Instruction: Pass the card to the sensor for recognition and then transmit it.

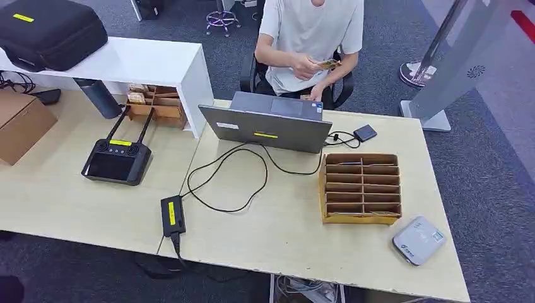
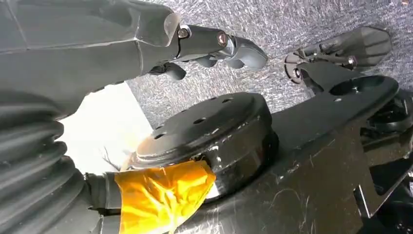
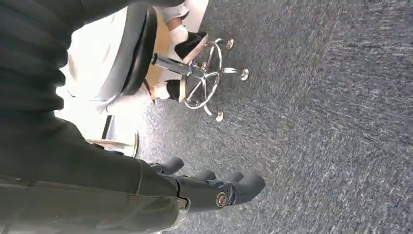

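Note:
A person seated behind the table holds a small yellowish card (image 1: 328,63) in one hand, above the laptop. The grey-white sensor box (image 1: 418,240) lies at the table's near right corner. My left hand (image 2: 214,46) hangs over grey carpet, fingers loosely extended and holding nothing. My right hand (image 3: 214,187) also hangs above the carpet, its fingers apart with nothing in them. Both hands are well away from the card and the sensor.
A wooden slotted organizer (image 1: 361,187) stands left of the sensor. An open laptop (image 1: 268,123) with cables, a black power brick (image 1: 172,216) and a black controller (image 1: 117,161) occupy the table (image 1: 284,233). A white shelf (image 1: 145,60) and cardboard box (image 1: 22,123) sit at the left.

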### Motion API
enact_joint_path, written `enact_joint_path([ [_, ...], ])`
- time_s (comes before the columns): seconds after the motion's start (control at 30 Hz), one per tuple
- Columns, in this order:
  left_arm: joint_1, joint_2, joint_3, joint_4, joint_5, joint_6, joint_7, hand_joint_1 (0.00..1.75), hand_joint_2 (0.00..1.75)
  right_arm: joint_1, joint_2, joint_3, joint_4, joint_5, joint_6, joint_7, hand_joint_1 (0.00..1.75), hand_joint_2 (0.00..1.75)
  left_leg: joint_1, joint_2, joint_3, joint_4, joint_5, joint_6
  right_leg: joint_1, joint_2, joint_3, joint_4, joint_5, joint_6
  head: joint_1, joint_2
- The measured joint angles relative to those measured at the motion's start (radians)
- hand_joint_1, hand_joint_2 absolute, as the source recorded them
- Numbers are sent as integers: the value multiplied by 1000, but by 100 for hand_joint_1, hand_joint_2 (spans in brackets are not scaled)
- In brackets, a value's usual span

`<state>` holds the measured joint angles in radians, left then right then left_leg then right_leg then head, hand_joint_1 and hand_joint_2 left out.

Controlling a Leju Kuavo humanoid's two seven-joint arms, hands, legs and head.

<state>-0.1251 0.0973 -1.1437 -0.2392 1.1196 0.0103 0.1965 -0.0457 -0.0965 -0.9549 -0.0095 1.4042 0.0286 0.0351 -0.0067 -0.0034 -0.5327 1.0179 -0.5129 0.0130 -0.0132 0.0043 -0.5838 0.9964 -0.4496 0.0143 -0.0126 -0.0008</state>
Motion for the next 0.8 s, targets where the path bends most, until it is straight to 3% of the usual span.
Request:
enact_joint_path([
  [0.7,0,0,0,0,0,22,8,0,175,0,-1,-32,0,38,31,5,0,175,0,0,0,0,0,0,0,0,0,0,0,0,0,0],
  [0.8,2,0,0,0,4,23,4,0,175,1,-1,-46,0,27,-36,-26,0,175,0,0,0,0,0,0,0,0,0,0,0,0,0,0],
])
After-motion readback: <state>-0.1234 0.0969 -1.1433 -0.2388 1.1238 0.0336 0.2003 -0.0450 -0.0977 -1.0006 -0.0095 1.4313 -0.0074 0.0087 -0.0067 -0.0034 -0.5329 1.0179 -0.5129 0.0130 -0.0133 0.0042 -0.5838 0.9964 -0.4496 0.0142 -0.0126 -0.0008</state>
